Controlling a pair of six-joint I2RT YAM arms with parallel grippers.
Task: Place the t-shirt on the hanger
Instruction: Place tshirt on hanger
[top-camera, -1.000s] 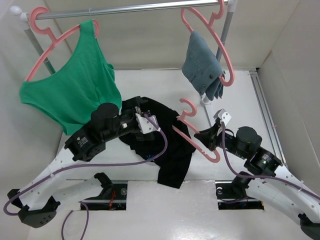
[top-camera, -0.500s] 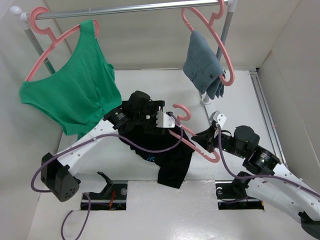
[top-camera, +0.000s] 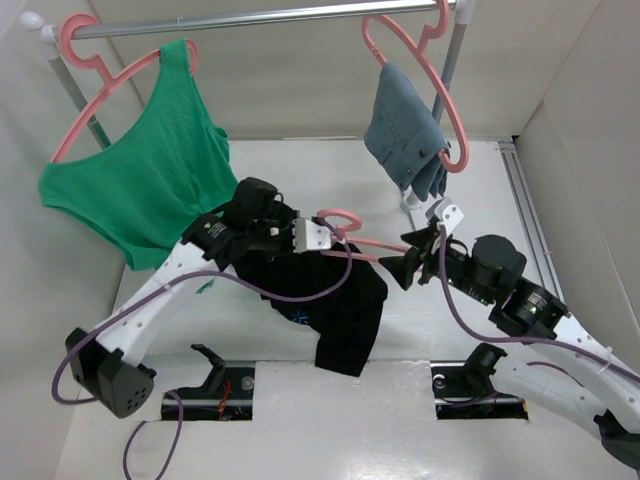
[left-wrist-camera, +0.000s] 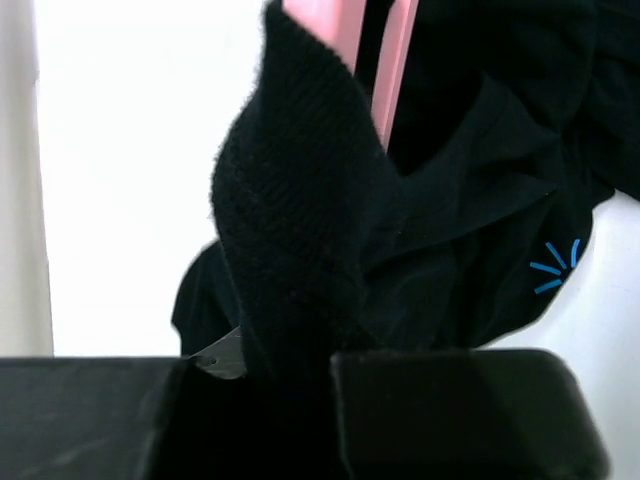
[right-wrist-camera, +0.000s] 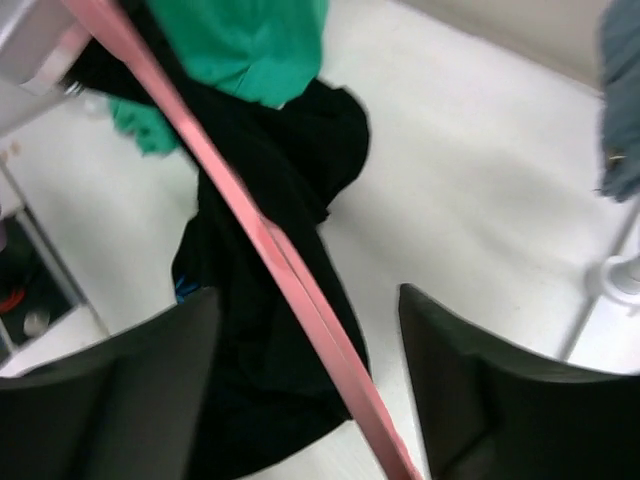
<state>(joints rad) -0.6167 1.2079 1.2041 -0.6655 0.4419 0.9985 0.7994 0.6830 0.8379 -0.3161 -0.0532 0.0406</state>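
Black t-shirt (left-wrist-camera: 300, 220) clamped in left tool (left-wrist-camera: 290, 365); right tool (right-wrist-camera: 308, 300) straddles pink hanger (right-wrist-camera: 270, 245).

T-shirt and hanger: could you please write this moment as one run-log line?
left claw: shut on t-shirt fold | right claw: open, straddling hanger bar | status: t-shirt crumpled, not yet spread on hanger

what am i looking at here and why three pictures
Two robot arms are bolted to a white table. One picture looks down from above; the other two come from a camera on each wrist. A black cloth t-shirt lies crumpled on the table. The left pincer is shut on a fold of it, beside a pink plastic hanger. The right pincer stands open, the hanger's bar passing between its fingers. Behind, a metal rail carries a green tank top and a blue-grey garment on like hangers.
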